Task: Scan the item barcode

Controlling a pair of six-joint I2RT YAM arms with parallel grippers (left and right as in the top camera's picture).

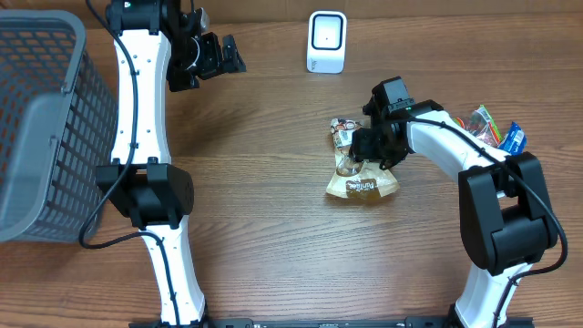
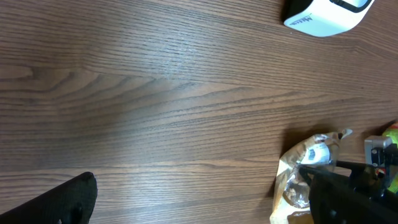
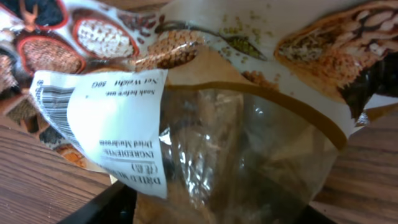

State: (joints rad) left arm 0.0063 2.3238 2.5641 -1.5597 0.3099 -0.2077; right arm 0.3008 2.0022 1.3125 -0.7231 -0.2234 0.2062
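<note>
Overhead: one mushroom bag [image 1: 364, 187] lies flat on the table [image 1: 273, 210], right of centre. The right gripper [image 1: 362, 155] sits down on the bag's upper end, and the lower half sticks out below it. The jaws are part-way in, and I can't tell whether they pinch the bag. The left gripper [image 1: 228, 55] is at upper left, well apart from the bag, with its jaws wide and nothing between them. One white scanner [image 1: 327, 41] stands at top centre and one grey mesh basket [image 1: 46, 109] is at the left edge. A small heap of snack packets [image 1: 496, 132] lies at the right edge; one is blue, and the rest I can't count. The bag's brown front label is too small to read.

Left wrist: the bag [image 2: 308, 162] is at lower right, crumpled, with its white sticker showing. A dark shape overlaps its right side, and it belongs to the right arm. One dark finger [image 2: 68, 199] shows at lower left. The scanner [image 2: 329, 15] is at the top right corner, and its logo is unreadable.

Right wrist: the bag [image 3: 249, 124] fills the frame, its clear window in the middle. Dark fingers [image 3: 102, 208] show at the bottom edge, under the bag. One white sticker [image 3: 106, 124] is at left, upside down. It reads "Net Weight 50G", "Soak before use", "INGREDIENTS: Dried Mushroom". One barcode [image 3: 53, 99] runs along the sticker's left end. Printed bowls of grain and mushrooms run across the top.
</note>
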